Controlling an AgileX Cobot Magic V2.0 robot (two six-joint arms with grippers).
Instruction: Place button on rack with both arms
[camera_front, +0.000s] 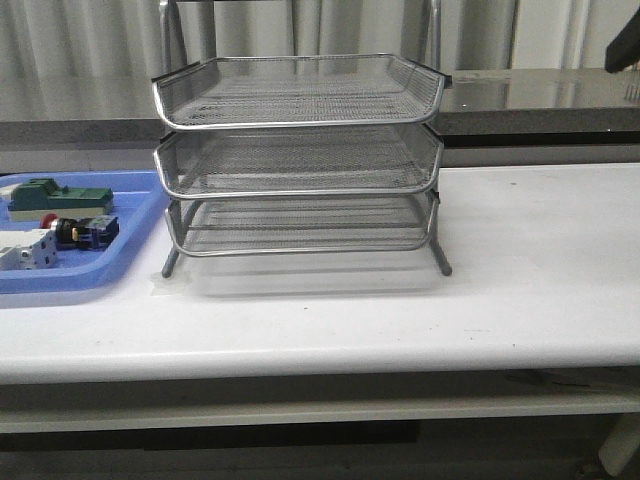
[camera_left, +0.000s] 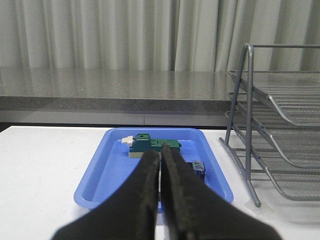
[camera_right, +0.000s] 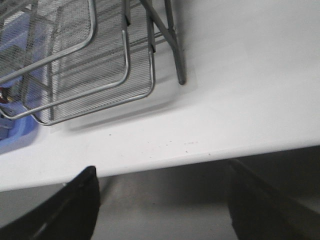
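Button (camera_front: 68, 231) lies in blue tray (camera_front: 130, 255), beside green block (camera_front: 55, 195). Left tool (camera_left: 160, 172) pressed together, in front of tray. Right tool (camera_right: 160, 200) spread, beyond desk (camera_front: 540, 260) edge. Rack (camera_front: 298, 160) between.

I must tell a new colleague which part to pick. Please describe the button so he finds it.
Left of the wire rack lies a blue tray. The button lies between a green block and a white block; only it has a red head.

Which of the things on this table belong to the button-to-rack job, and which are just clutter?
For the job:
- small red-headed push-button switch
- three-tier silver wire-mesh rack
- left tool, shut
- right tool, open

Lying about:
- green block
- white block
- flat blue plastic tray holding all three
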